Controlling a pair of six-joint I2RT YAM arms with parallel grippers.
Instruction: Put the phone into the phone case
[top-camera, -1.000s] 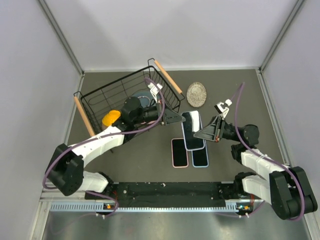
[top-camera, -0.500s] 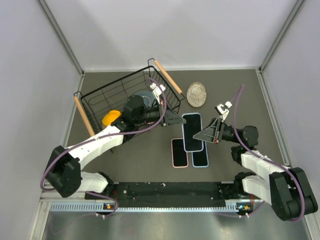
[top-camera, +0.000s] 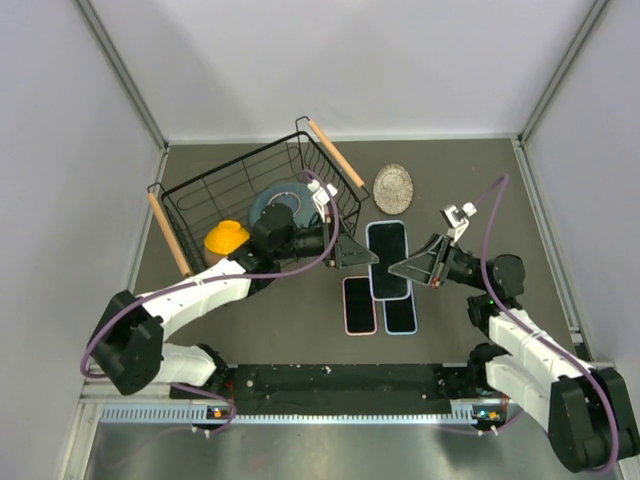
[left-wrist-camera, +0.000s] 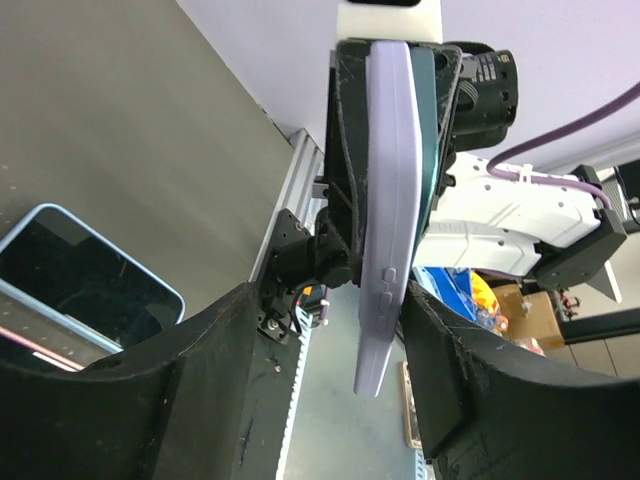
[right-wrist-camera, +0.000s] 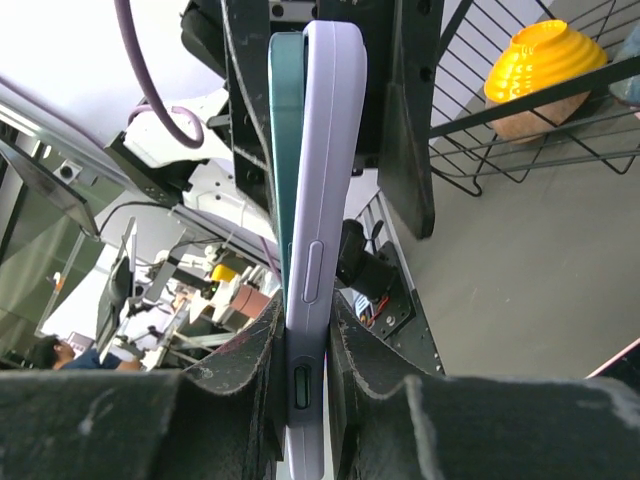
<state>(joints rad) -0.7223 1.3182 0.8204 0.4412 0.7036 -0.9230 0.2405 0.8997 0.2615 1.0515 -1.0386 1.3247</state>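
The phone (top-camera: 387, 258), black screen up, sits in a lavender case and is held above the table between the two grippers. In the right wrist view my right gripper (right-wrist-camera: 305, 310) is shut on the lavender case (right-wrist-camera: 325, 200), seen edge-on, with the teal phone edge (right-wrist-camera: 286, 150) beside it. My right gripper also shows in the top view (top-camera: 397, 268). My left gripper (top-camera: 360, 257) is at the phone's left edge. In the left wrist view it (left-wrist-camera: 330, 300) is open, jaws wide apart, with the case (left-wrist-camera: 390, 200) between them near the right finger.
A pink-cased phone (top-camera: 359, 305) and a blue-cased phone (top-camera: 400, 314) lie on the table below the held one. A black wire basket (top-camera: 200, 190) at the left holds an orange bowl (top-camera: 226, 237) and a blue plate (top-camera: 283, 198). A silver disc (top-camera: 394, 188) lies behind.
The left gripper has moved toward the near edge and slightly right, along the phone's left edge. The held phone has straightened and stayed in about the same place.
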